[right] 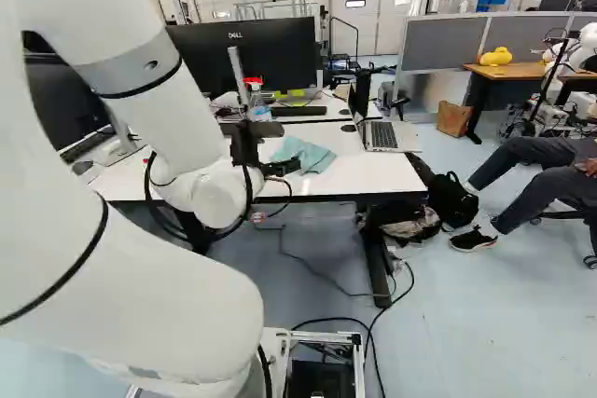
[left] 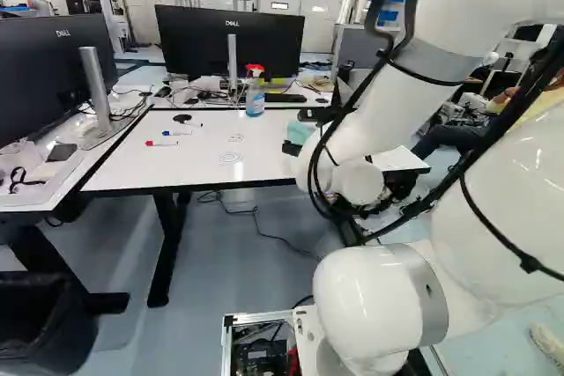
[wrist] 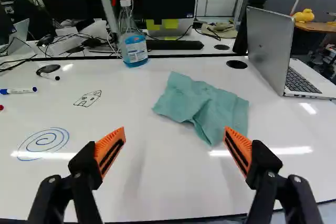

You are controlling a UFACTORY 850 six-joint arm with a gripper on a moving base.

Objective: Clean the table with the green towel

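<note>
**White tabletop [wrist: 142, 182] marked by doodles, green towel [wrist: 205, 109] crumpled before open pincer**

A white tabletop is backed by a monitor [left: 207, 46], on which a maker's logo is displayed. The pincer [right: 291, 146] is seen released, its two orange-padded fingers spread wide apart, with nothing grasped. The towel is spread in loose folds on the surface, at one o'clock from the pincer; its edge is not touched by the nearer pad. At eleven o'clock, farther off, a spray bottle [wrist: 134, 50] is stood upright, fronted by a printed label. An open laptop [wrist: 269, 48] is placed at two o'clock. A blue spiral [wrist: 43, 143] is drawn at nine o'clock and a small house sketch [wrist: 88, 98] at ten, with capped markers [wrist: 19, 91] scattered beyond.
</note>
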